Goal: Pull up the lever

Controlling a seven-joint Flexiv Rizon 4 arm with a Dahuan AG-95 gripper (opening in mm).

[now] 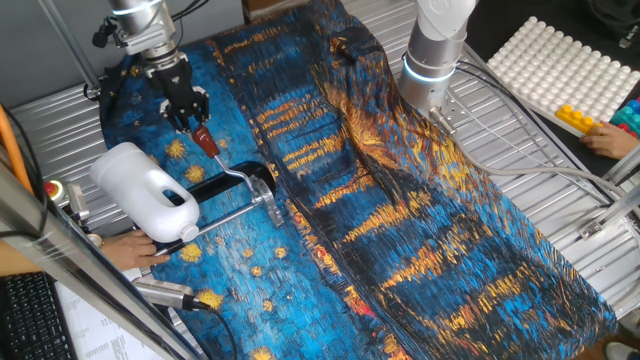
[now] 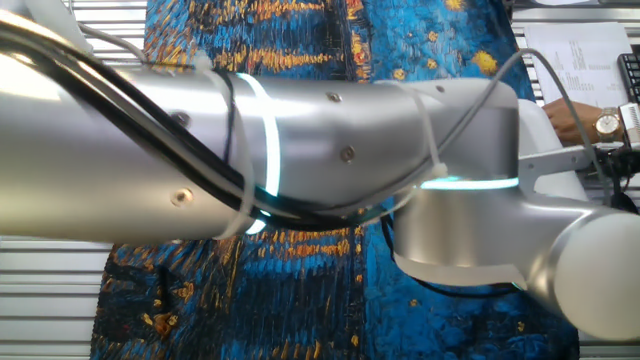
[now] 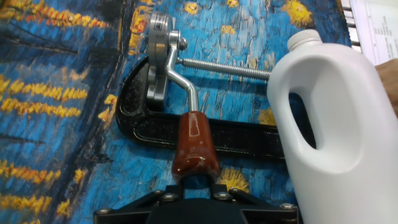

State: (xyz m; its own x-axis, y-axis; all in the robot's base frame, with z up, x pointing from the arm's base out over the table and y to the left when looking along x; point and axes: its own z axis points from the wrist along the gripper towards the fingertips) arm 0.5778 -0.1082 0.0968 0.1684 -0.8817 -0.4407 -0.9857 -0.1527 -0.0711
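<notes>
Claw (image 1: 198, 124) closes on the red-sleeved lever (image 1: 207, 141) of a clamp (image 1: 232, 184) on a painted-cloth surface (image 1: 420, 230).

The black claw's fingers (image 1: 186, 102) pinch the tip of the dark red sleeve; in the hand view the lever (image 3: 194, 146) rises from the clamp's silver head (image 3: 159, 59) toward the claw (image 3: 198, 184). The black clamp bar (image 3: 236, 134) lies flat on the blue-and-orange cloth. A white plastic jug (image 1: 145, 190) rests just beside it, over the threaded silver rod (image 3: 227, 67). The other fixed view shows mostly the arm (image 2: 300, 140).

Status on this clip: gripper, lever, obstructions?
Gripper at dark red-sleeved lever tip, closure unclear. Lever raised off black clamp. White plastic jug close beside.
</notes>
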